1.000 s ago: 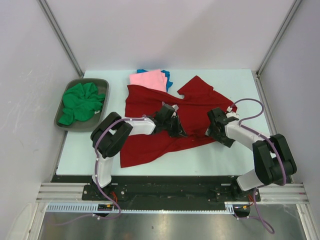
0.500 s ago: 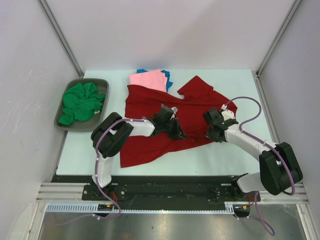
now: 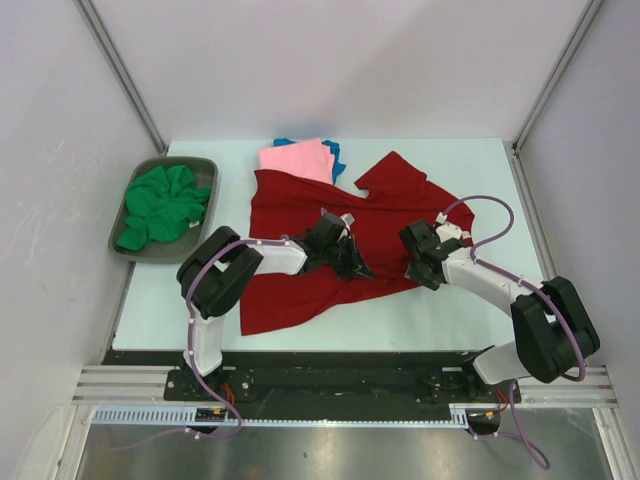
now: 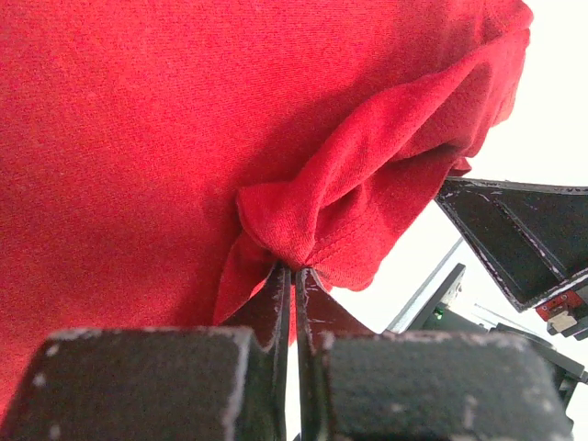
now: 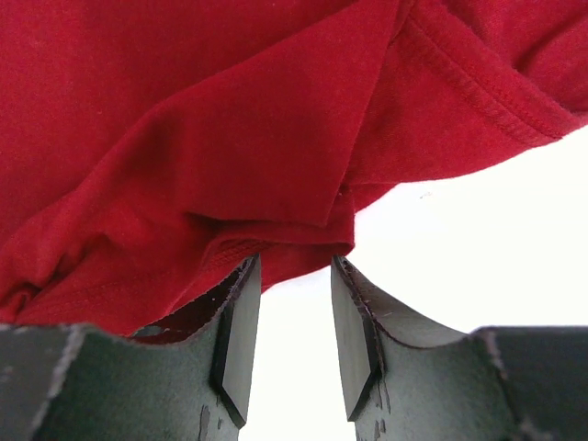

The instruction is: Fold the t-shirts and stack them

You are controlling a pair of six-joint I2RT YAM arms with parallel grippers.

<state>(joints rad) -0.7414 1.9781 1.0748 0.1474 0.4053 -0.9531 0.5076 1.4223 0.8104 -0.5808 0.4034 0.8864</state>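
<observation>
A dark red t-shirt (image 3: 295,210) lies spread and rumpled across the middle of the table. My left gripper (image 3: 352,263) is low over its centre and shut on a bunched fold of the red cloth (image 4: 303,220), pinched at the tips (image 4: 294,272). My right gripper (image 3: 413,266) sits at the shirt's lower right hem (image 5: 303,234). Its jaws (image 5: 296,264) stand apart with bare table between them, the tips touching the hem. A folded pink t-shirt (image 3: 296,158) rests on a blue one (image 3: 337,153) at the back. A green t-shirt (image 3: 162,203) is crumpled at the left.
The green shirt fills a grey tray (image 3: 205,165) at the table's left edge. White enclosure walls stand on three sides. The right gripper's fingers (image 4: 514,239) show at the right of the left wrist view, close to the pinched fold.
My right gripper has slid left along the shirt's lower hem, toward the left gripper, with its jaws narrower than a second ago. The left gripper has kept its pinch and barely moved.
</observation>
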